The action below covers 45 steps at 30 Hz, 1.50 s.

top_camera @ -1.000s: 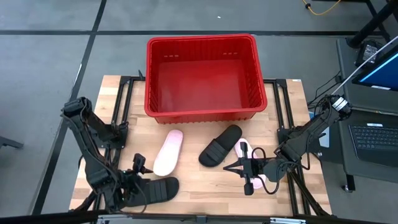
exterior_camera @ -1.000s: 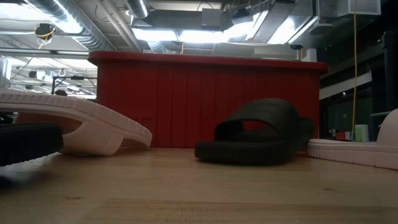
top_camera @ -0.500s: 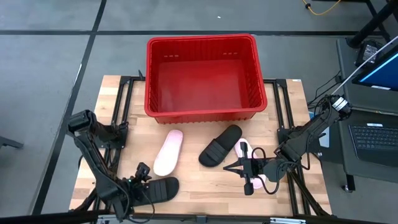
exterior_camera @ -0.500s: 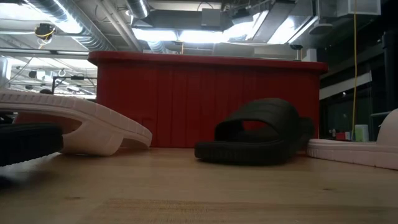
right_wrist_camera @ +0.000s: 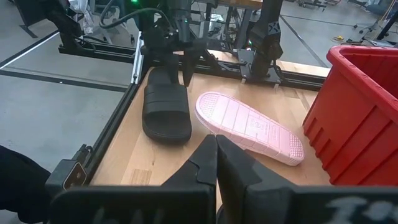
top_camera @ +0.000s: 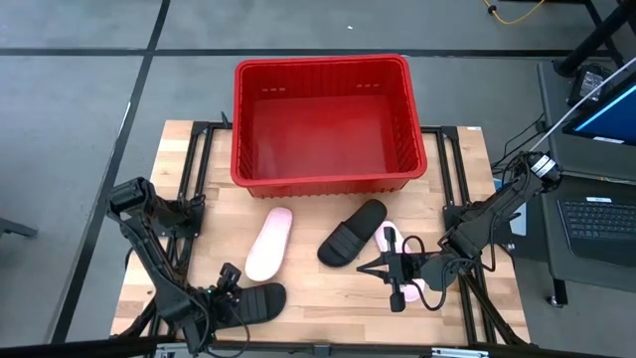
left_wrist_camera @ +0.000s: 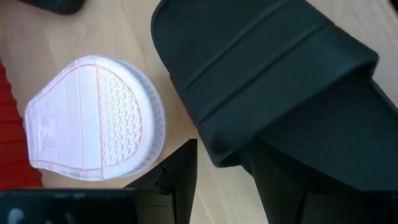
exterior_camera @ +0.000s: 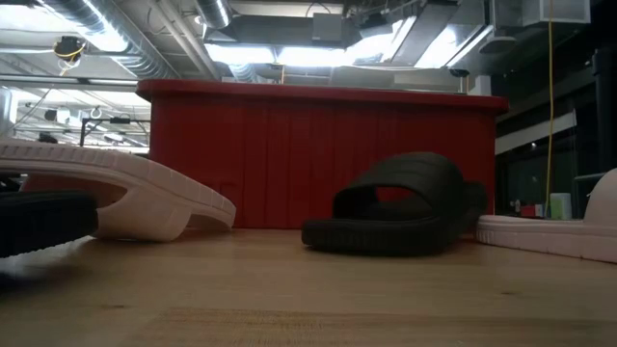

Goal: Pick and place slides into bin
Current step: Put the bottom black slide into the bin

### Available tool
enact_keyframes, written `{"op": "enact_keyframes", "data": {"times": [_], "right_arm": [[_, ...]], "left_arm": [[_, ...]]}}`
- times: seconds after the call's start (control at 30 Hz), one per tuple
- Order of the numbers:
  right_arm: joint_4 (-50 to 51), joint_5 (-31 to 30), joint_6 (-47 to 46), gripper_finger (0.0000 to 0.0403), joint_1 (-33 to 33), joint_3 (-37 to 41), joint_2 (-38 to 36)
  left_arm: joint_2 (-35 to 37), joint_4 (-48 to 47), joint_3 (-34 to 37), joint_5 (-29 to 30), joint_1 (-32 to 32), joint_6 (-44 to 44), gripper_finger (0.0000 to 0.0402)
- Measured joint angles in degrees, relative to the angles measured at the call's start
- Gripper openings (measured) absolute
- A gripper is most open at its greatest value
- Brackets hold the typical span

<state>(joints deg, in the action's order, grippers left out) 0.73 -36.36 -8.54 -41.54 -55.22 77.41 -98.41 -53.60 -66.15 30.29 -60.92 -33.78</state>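
A black slide [top_camera: 254, 301] lies sole down at the table's near left. My left gripper [top_camera: 227, 281] is open and points down over its strap [left_wrist_camera: 261, 68]; one finger stands outside the slide's side and the other over the footbed. An upturned pale pink slide [top_camera: 268, 244] and a second black slide [top_camera: 353, 232] lie on the table in front of the red bin [top_camera: 328, 174]. My right gripper [top_camera: 394, 270] is shut above another pink slide [top_camera: 391, 237] at the near right. My left gripper [left_wrist_camera: 221, 168] comes from above, with its fingers on either side of the strap's side edge [left_wrist_camera: 208, 140], where the strap meets the sole. I cannot tell whether a finger touches it. The slide lies flat on the table.
The bin stands at the table's far middle, with nothing showing inside. Black frame rails [top_camera: 199, 179] run along the table's left and right sides. A laptop [top_camera: 601, 224] sits beyond the right edge. Bare wood [top_camera: 328, 298] lies between the two near slides.
My left gripper has gone down and toward the table's near edge, closing on the near-left black slide's strap. The slides have not moved.
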Motion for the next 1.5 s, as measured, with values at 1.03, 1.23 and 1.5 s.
{"op": "enact_keyframes", "data": {"times": [1.03, 1.23, 1.5], "right_arm": [[0.0, 0.0, -0.2, 0.001, 0.0, 0.0, 0.0], [0.0, 0.0, -0.2, 0.001, 0.0, 0.0, 0.0], [0.0, 0.0, -0.2, 0.001, 0.0, 0.0, 0.0]], "left_arm": [[0.0, 13.2, 3.0, 2.2, 1.9, 3.7, 0.0025], [0.0, 14.4, 3.0, 4.7, 1.8, 3.0, 0.0006], [0.4, 18.0, 2.6, 11.7, 1.9, 3.1, 0.0004]]}}
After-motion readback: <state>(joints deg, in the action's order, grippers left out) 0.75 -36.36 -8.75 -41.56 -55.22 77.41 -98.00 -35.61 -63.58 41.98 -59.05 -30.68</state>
